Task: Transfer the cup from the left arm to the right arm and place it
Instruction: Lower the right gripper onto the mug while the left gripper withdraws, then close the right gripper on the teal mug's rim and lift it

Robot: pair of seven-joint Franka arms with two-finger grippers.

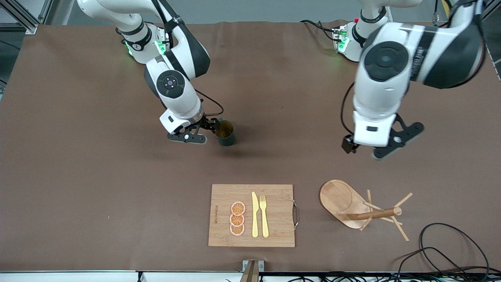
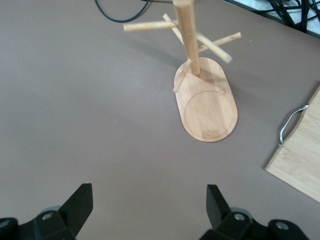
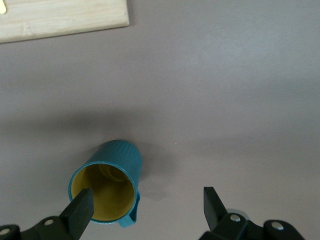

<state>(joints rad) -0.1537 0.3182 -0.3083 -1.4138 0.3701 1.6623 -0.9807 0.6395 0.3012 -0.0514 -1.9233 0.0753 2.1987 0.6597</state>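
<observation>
Front view: the right gripper (image 1: 206,131) is spread wide beside the upright cup (image 1: 226,133), its fingers still well above the rim. Left wrist view: left gripper (image 2: 150,207) moves wide open, empty, over bare table. Right wrist view: one finger (image 3: 82,205) overlaps the rim, the other clear

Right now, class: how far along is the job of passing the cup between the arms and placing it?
Not done: the cup stands on the table. In hand: the open right gripper is still well above its rim, one finger over the mouth. The open left gripper moves over bare table. Left: seemingly only retreating.
</observation>
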